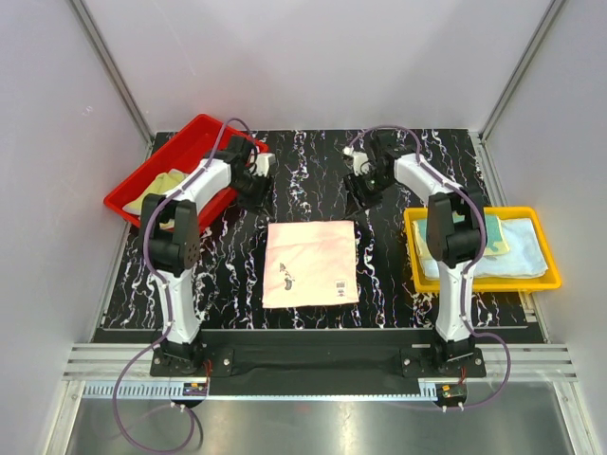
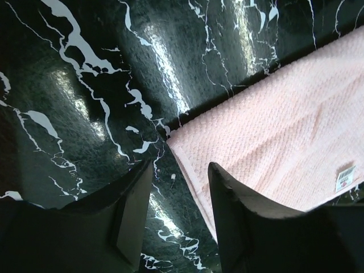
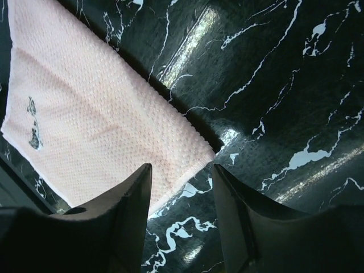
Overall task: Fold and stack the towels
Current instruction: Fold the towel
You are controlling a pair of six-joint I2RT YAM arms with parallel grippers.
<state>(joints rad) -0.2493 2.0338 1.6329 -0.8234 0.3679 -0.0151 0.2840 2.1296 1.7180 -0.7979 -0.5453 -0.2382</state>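
Note:
A pink towel (image 1: 310,263) lies spread flat in the middle of the black marble table. My left gripper (image 1: 254,194) is open and empty just beyond its far left corner; the left wrist view shows that corner (image 2: 273,136) beside my open gripper (image 2: 181,170). My right gripper (image 1: 360,197) is open and empty just beyond the far right corner, which shows in the right wrist view (image 3: 114,125) next to my open gripper (image 3: 182,170). A pale blue towel (image 1: 517,248) with a yellow-green one (image 1: 495,232) lies in the yellow tray. A yellow-green towel (image 1: 163,183) lies in the red tray.
The red tray (image 1: 142,190) stands at the far left, the yellow tray (image 1: 414,256) at the right. Grey walls close in the table on three sides.

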